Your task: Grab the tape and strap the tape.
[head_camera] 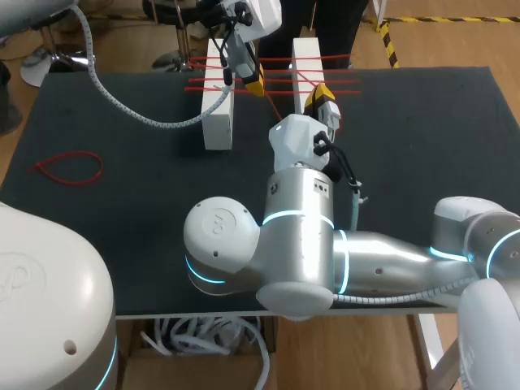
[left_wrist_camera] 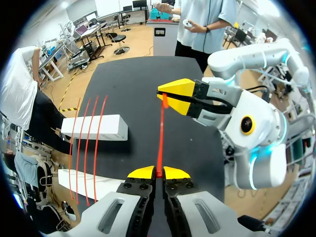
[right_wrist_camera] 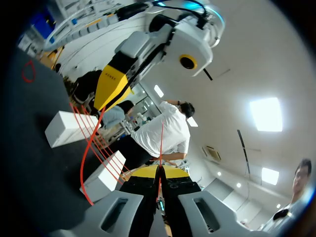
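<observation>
My right arm (head_camera: 325, 244) bulks nearest, crossing the dark table (head_camera: 146, 211) toward two white blocks (head_camera: 218, 122). The left gripper (left_wrist_camera: 159, 173) and right gripper (left_wrist_camera: 173, 96) each have their fingers clamped on an end of one red tape (left_wrist_camera: 160, 133), bowed slack between them. My judgement: bring the tip in the right gripper to the end in the left, and thread it through to close a loop. A spare loop (head_camera: 65, 169) lies well apart.
</observation>
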Motion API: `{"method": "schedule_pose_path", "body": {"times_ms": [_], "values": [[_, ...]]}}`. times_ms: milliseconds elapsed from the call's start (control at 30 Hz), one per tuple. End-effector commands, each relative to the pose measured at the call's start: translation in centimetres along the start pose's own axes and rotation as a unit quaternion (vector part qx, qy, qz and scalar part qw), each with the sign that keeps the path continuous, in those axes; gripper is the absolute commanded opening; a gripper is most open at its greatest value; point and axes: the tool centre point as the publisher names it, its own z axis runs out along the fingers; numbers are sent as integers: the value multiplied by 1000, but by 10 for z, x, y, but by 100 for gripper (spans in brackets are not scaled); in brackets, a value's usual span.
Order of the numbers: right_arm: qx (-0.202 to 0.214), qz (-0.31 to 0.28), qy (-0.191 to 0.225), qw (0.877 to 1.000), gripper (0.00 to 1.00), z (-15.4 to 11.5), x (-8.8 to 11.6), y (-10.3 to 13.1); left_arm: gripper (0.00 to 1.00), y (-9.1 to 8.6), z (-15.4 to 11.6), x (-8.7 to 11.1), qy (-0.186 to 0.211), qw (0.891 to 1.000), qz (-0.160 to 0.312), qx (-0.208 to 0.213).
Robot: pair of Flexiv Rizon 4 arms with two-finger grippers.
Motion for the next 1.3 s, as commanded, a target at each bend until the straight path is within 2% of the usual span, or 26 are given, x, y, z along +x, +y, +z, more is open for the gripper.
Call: {"method": "schedule_pose_path", "body": {"times_ms": [33, 100, 167, 267, 500, 667, 1300], "values": [[46, -122, 9, 991, 0, -2, -2, 13, 0, -1, -1, 0, 0, 1000, -1, -3], [37, -159, 8, 987, 0, -4, -2, 15, 0, -1, -1, 0, 0, 1000, -1, -3], [23, -212, 4, 977, 0, -7, 0, 15, 0, -1, -1, 0, 0, 1000, -1, -3], [20, -261, -10, 965, 0, -9, 2, 14, 0, -1, -1, 0, 0, 1000, -1, -3], [25, -332, -44, 942, 0, -9, 4, 16, 0, -1, -1, 0, 0, 1000, -1, -3], [26, -359, -51, 932, 0, -6, 5, 19, 0, -1, -1, 0, 0, 1000, -1, -3], [17, -361, -14, 932, 0, -11, 6, 32, 0, -1, -1, 0, 0, 1000, -1, -3]]}}
